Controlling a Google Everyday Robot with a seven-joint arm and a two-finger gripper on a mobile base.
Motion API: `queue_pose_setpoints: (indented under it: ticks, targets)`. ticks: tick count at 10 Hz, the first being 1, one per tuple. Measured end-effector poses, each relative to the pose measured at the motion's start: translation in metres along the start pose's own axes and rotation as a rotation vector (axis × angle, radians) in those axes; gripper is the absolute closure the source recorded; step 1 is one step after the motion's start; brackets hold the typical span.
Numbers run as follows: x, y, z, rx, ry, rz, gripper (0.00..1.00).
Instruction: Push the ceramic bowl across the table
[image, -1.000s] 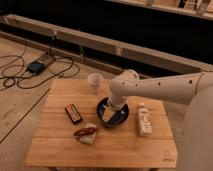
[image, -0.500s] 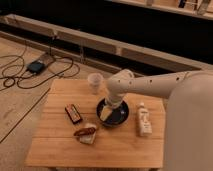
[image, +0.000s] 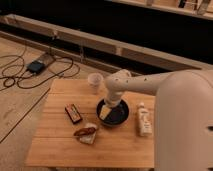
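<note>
The ceramic bowl (image: 118, 116), dark and glossy, sits near the middle of the bamboo table (image: 60, 145). My white arm reaches in from the right and bends down over the bowl. The gripper (image: 106, 111) is over the middle of the bowl, low inside or just above it. A small pale cup (image: 94, 82) stands just behind and left of the bowl, close to the arm's wrist.
A white bottle (image: 144, 120) lies right of the bowl. A dark snack bar (image: 74, 113) and a packet with a brown item (image: 86, 133) lie to the left front. Cables and a power unit (image: 36, 66) are on the floor at the left. My arm's bulk fills the right side.
The arm has shifted slightly and lowered, bringing the gripper further down over the middle of the bowl. The bowl seems to be in the same place.
</note>
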Motion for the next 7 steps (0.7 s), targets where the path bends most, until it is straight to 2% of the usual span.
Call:
queue_pose_setpoints:
  ticks: [7]
  targets:
    - [-0.01,-0.039,0.025,0.001,0.025,0.045,0.2]
